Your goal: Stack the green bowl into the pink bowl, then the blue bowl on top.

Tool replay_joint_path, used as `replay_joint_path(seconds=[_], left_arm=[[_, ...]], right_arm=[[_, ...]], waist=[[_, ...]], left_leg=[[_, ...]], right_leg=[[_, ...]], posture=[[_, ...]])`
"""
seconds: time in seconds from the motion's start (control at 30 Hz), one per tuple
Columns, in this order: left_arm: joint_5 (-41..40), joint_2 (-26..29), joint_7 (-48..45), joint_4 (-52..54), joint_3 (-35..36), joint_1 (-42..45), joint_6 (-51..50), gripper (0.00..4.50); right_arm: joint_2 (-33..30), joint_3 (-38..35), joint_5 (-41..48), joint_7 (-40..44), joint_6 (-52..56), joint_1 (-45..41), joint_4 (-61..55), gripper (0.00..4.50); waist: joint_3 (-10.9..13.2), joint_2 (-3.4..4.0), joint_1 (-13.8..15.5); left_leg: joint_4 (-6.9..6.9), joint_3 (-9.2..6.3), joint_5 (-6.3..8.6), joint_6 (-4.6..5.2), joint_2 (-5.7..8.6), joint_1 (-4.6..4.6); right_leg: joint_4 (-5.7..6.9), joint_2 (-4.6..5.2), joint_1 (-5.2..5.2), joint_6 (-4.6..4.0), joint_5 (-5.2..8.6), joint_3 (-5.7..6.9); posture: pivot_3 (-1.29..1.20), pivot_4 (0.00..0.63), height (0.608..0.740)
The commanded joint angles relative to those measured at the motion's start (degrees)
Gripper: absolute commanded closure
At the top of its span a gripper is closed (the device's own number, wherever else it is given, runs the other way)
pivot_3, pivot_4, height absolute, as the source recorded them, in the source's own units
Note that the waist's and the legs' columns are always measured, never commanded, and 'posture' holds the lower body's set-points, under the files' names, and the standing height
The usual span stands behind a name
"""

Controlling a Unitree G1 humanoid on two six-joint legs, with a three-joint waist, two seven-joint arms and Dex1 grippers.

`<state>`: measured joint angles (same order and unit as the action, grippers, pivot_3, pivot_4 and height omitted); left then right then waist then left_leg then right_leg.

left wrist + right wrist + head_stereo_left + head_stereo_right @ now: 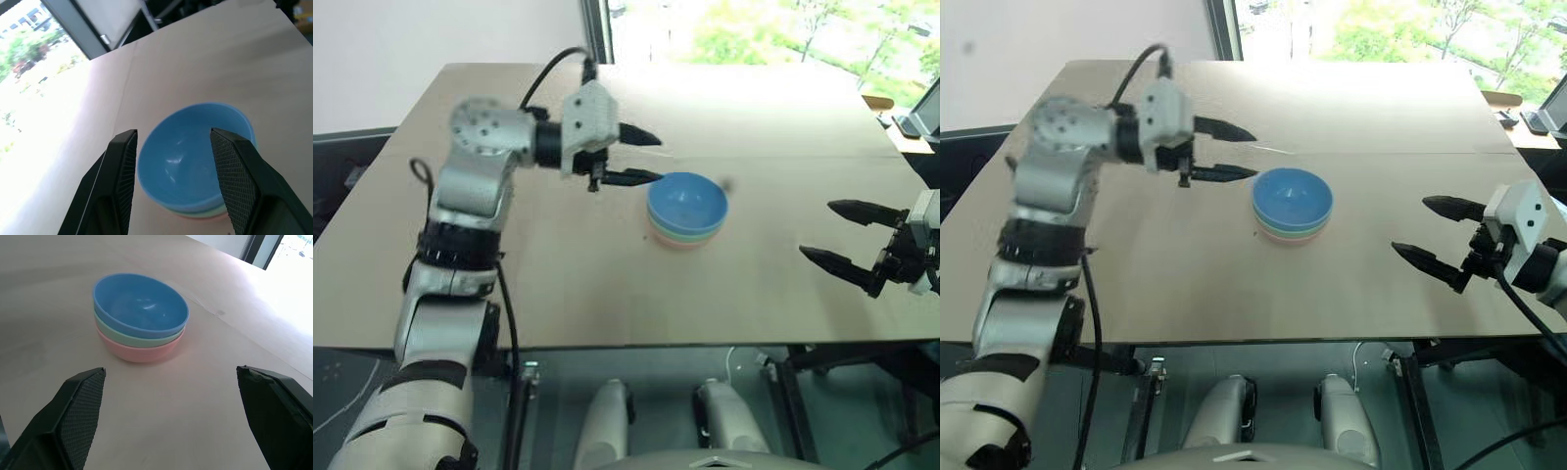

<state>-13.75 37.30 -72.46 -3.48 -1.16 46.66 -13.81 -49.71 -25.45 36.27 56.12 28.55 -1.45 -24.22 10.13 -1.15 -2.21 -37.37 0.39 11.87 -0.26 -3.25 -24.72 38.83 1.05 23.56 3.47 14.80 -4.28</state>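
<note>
Three bowls stand nested in one stack near the middle of the table. The blue bowl [141,303] is on top, the green bowl [132,337] sits under it, and the pink bowl [139,351] is at the bottom. My left gripper [646,157] hovers just left of the stack's rim, pointing toward it, open and holding nothing. In the left wrist view the blue bowl [190,156] lies beyond its spread fingers [122,166]. Over the table's right side my right gripper [842,235] is open wide, well apart from the bowls.
The light wooden table [558,284] has a seam running across it behind the bowls. Windows with greenery lie beyond its far edge. A dark device [915,122] sits at the far right corner.
</note>
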Motion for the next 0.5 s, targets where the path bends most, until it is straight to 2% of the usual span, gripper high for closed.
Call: replay_joint_path(seconds=[0.03,0.13,0.2,0.3,0.5], left_arm=[[-3.7,1.3,7.3,8.9,7.6,-7.4,-4.6,2.02],[-6.3,1.2,12.1,13.7,11.9,-16.1,-8.7,2.02],[-7.5,0.9,13.6,15.8,12.2,-18.4,-10.3,2.02],[-9.1,0.6,15.6,17.9,11.7,-19.7,-12.0,2.02],[-10.5,1.9,16.4,19.3,11.4,-21.9,-13.3,2.02]], right_arm=[[-1.6,-2.3,1.3,1.1,0.0,0.2,-0.1,0.00],[-1.8,-2.5,2.0,1.0,0.8,0.6,-0.4,0.00],[-1.8,-2.5,2.3,0.8,1.0,0.6,-0.5,0.00],[-1.9,-2.9,2.7,0.8,1.5,0.9,-0.6,0.00],[-2.0,-4.0,3.3,0.5,1.7,2.2,-1.5,0.00]], waist=[[0.0,-0.03,0.2],[0.0,-0.03,0.2],[0.0,-0.03,0.3],[0.0,-0.05,1.3],[0.0,-0.04,1.4]], left_leg=[[-0.02,-0.01,0.00,0.00,0.00,0.01],[-0.04,-0.04,0.00,0.00,0.00,0.01],[-0.02,-0.03,0.00,0.00,0.00,0.04],[-0.07,-0.09,0.00,0.00,0.02,0.04],[-0.05,-0.09,0.00,0.00,0.02,0.05]], right_leg=[[0.02,0.00,-0.01,0.00,0.00,0.02],[-0.01,0.02,-0.06,0.00,0.00,0.05],[-0.02,0.02,-0.07,0.00,0.00,0.05],[-0.02,0.02,-0.12,0.00,0.00,0.13],[-0.02,0.01,-0.12,0.00,0.00,0.12]], posture=[[0.00,0.150,0.740],[0.00,0.150,0.740],[0.00,0.150,0.740],[0.00,0.150,0.740],[0.00,0.150,0.740]])
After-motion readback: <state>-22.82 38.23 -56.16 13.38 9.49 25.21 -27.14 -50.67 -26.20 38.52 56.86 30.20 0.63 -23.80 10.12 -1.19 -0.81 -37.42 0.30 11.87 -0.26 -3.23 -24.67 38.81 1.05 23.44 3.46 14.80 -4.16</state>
